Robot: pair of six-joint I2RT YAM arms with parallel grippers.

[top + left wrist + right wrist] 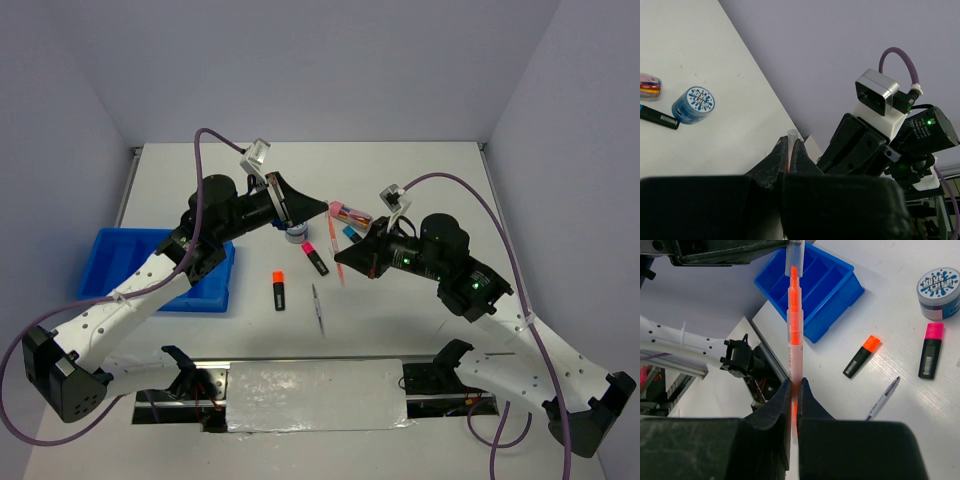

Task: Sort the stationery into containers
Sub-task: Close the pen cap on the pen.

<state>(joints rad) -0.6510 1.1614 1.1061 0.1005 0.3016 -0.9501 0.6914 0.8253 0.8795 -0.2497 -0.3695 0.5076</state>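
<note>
Right now we have the thin pink pen (794, 330) pinched from both ends. Our right gripper (794, 386) is clamped tight on its barrel. Our left gripper (790, 145), jaws pressed together, nips what looks like the clear cap (794, 260) straight ahead of the right gripper. The pen hangs in the air above the worktop (900, 315), between the two grippers. The blue tray (837, 315) lies ahead of and below the right gripper, well apart from the pen.

The danger, we judge, lies in two arms sharing one thin thing. If either pulls off the pen's line, the barrel could bend or twist out of a grip. If the cap comes away suddenly, the pen may jerk loose and drop among the orange highlighter (860, 356), pink highlighter (930, 350) and grey pen (882, 399) below the right gripper. Letting go in the wrong order could leave it dangling by the cap alone. The carry to the tray also passes close to the left arm, so a knock is possible.
</note>
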